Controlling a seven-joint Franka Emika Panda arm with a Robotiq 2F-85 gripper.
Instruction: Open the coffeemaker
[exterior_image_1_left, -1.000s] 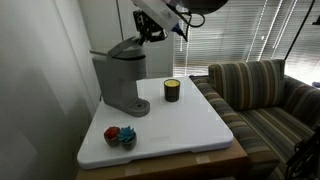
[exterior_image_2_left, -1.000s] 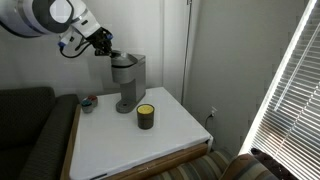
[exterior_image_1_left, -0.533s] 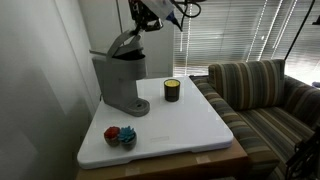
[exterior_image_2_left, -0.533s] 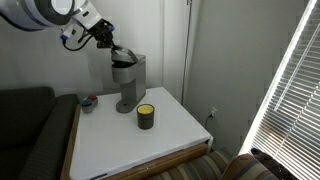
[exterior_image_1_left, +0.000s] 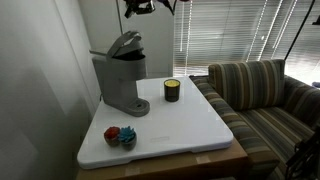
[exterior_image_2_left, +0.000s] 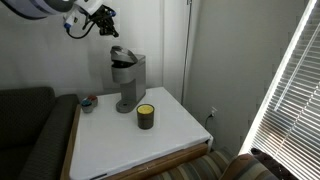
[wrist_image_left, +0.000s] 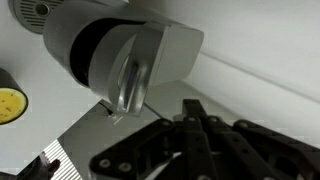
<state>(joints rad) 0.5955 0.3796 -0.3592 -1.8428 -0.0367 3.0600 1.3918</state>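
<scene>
The tall grey coffeemaker (exterior_image_1_left: 120, 82) stands at the table's (exterior_image_1_left: 190, 128) far left by the wall, its rounded lid (exterior_image_1_left: 125, 43) tilted up. The gripper (exterior_image_2_left: 103, 20) hangs above, clear of it; the jaws are closed.

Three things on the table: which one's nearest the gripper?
The coffeemaker: its raised lid is right below the gripper; the candle jar and colourful object sit lower and farther out.

Grey coffeemaker (wrist_image_left: 125, 55), lid up, just beyond the dark gripper (wrist_image_left: 195, 110); yellow candle (wrist_image_left: 9, 104) at the left edge.
</scene>
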